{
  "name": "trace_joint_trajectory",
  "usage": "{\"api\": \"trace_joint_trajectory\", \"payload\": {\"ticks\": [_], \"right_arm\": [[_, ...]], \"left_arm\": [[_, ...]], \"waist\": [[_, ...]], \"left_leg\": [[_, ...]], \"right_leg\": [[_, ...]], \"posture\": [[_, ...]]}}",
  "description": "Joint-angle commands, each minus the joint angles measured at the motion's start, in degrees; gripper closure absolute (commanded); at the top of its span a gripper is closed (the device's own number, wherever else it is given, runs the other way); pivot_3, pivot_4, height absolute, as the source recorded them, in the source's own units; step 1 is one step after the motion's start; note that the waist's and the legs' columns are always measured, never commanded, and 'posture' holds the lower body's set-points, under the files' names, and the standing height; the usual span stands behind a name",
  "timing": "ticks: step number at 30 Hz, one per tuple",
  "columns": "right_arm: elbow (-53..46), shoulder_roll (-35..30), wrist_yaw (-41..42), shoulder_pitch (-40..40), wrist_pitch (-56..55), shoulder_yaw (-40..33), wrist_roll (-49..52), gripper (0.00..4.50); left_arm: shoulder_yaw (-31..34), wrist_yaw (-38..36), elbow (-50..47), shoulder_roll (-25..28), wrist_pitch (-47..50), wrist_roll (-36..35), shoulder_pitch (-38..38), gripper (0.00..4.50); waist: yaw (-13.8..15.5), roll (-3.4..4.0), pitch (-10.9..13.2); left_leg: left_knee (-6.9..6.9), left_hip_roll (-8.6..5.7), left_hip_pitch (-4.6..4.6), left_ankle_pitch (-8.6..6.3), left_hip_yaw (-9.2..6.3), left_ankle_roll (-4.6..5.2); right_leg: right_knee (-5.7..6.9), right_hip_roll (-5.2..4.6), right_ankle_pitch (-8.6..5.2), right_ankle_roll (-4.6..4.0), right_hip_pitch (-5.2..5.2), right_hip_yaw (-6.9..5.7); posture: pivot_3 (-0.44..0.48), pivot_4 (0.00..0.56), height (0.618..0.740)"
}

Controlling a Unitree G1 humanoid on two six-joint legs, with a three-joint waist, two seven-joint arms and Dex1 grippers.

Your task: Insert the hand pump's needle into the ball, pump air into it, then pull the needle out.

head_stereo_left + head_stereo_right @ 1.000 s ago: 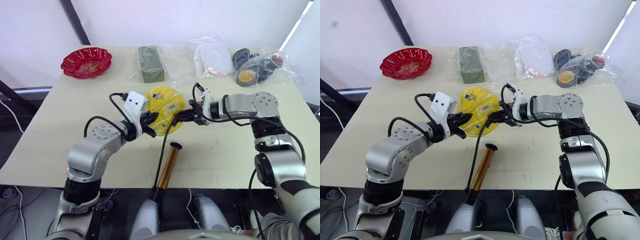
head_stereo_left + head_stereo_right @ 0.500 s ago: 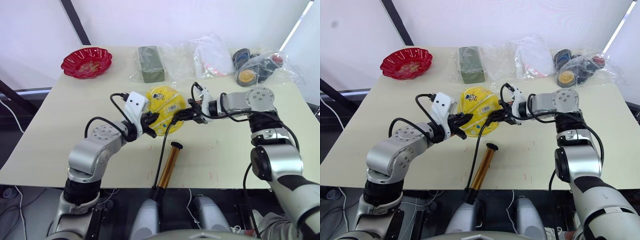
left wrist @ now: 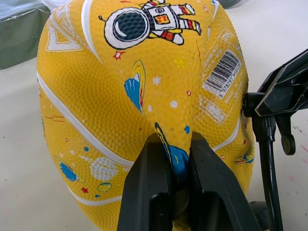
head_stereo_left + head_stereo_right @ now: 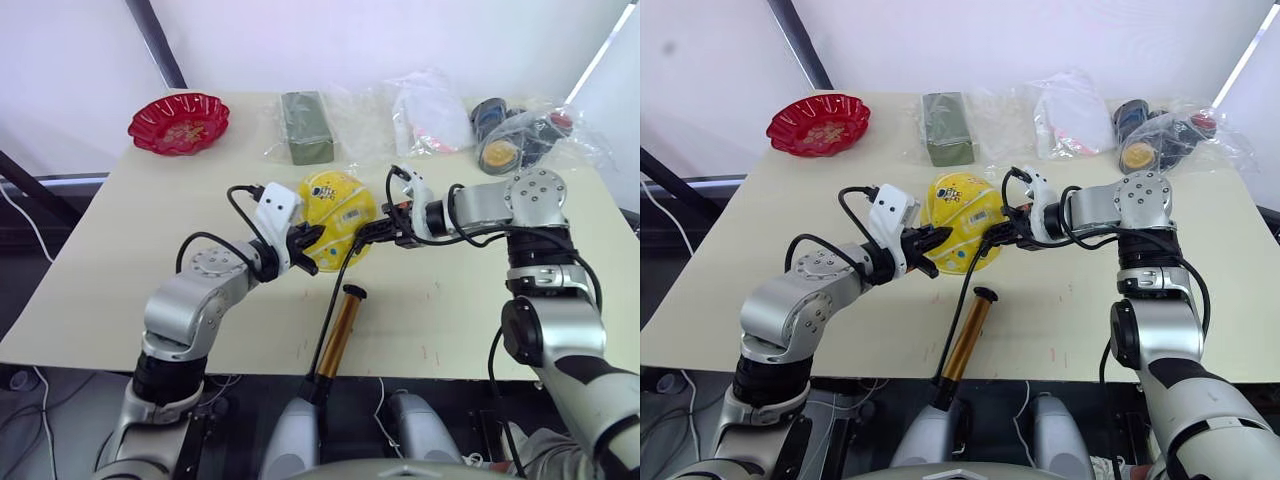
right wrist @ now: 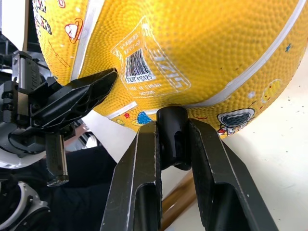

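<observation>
- The left gripper (image 3: 171,159) is seen at the ball's (image 4: 338,205) left flank; a fold of the soft yellow skin is pinched between its jaws, so the ball is steadied near the middle of the desk (image 4: 120,270).
- The ball looks slack and dented in the left wrist view, so pumping is judged not to have been done.
- The needle (image 5: 172,126) is held by its black fitting in the right gripper (image 5: 173,139), jaws clamped on it, and the fitting's end is pressed against the ball's lower right side. Whether the metal tip is already seated in the valve cannot be told, as it is hidden.
- The hand pump (image 4: 338,330) is left lying near the desk's front edge, its hose end hanging over that edge, with the hose running up to the right gripper. The handle is untouched, so pumping and withdrawal are judged to remain.
- A pale, matte desk is shown. A red bowl (image 4: 179,122) sits at the far left corner, a green block in plastic (image 4: 305,127) along the far edge, and bagged items (image 4: 520,135) toward the far right corner.
- White walls close in behind the desk.
</observation>
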Motion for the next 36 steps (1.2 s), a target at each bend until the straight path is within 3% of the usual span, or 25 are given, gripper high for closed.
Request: {"api": "trace_joint_trajectory", "payload": {"ticks": [1, 3, 6, 13, 18, 26, 36], "right_arm": [[-5.1, -0.8, 2.9, -1.1, -1.2, -2.7, -2.5, 3.20], [-7.4, -1.6, 4.6, -0.9, -0.6, -1.6, -4.4, 2.38], [-18.3, -6.1, 8.5, 0.7, 1.0, 3.6, -5.4, 0.75], [-39.9, -16.3, 16.5, 5.6, -0.2, 13.7, -8.6, 0.75], [-43.2, -10.3, 13.3, 8.8, 0.4, 9.0, -11.5, 0.75], [-47.0, 4.7, -0.1, 16.2, 1.3, -2.9, -11.7, 0.75], [-47.1, 11.1, -10.9, 20.3, 1.3, -6.9, -3.2, 0.75]], "left_arm": [[-4.0, -3.0, 0.9, -0.6, 0.5, -1.3, 0.7, 4.50], [-4.1, -3.0, 1.2, -0.6, 0.3, -1.1, 0.8, 4.50], [-4.1, -3.1, 1.5, -0.4, -0.1, -0.9, 0.8, 4.50], [-3.8, -3.5, 1.6, -0.2, -0.3, -0.7, 0.6, 4.50], [-3.9, -3.0, 1.3, -0.6, -0.2, -0.3, 0.3, 4.50], [-2.8, 0.3, -1.1, -4.1, 1.1, 0.0, 1.1, 4.50], [-1.9, 3.2, -1.8, -6.6, 2.3, 0.5, 1.0, 4.50]], "waist": [[0.3, 0.00, 0.0], [0.4, 0.00, 0.0], [0.7, 0.01, 0.0], [0.5, 0.02, 0.0], [0.6, 0.00, 0.0], [1.0, -0.01, -0.1], [0.9, 0.01, -0.1]], "left_leg": [[0.00, -0.02, 0.00, 0.00, 0.00, 0.00], [0.00, -0.03, 0.01, 0.00, 0.00, 0.00], [0.00, -0.04, -0.01, 0.00, -0.02, 0.00], [-0.02, -0.07, -0.01, -0.01, -0.06, 0.01], [0.01, -0.07, -0.01, 0.00, -0.08, 0.01], [0.02, -0.09, -0.06, 0.00, -0.11, 0.01], [0.04, -0.13, -0.03, 0.05, -0.11, 0.08]], "right_leg": [[0.00, 0.00, 0.00, 0.00, 0.00, 0.00], [-0.01, 0.00, 0.00, 0.00, 0.00, -0.01], [-0.01, -0.01, 0.00, 0.00, 0.00, -0.03], [-0.06, -0.13, -0.05, 0.07, 0.01, -0.09], [0.00, -0.12, -0.04, 0.07, 0.01, -0.05], [0.01, -0.28, -0.05, 0.10, 0.01, -0.11], [0.04, -0.27, -0.03, 0.12, 0.02, -0.12]], "posture": [[0.000, 0.150, 0.740], [0.000, 0.150, 0.740], [0.000, 0.150, 0.740], [0.000, 0.150, 0.740], [0.000, 0.150, 0.740], [0.000, 0.150, 0.740], [0.000, 0.150, 0.740]]}}
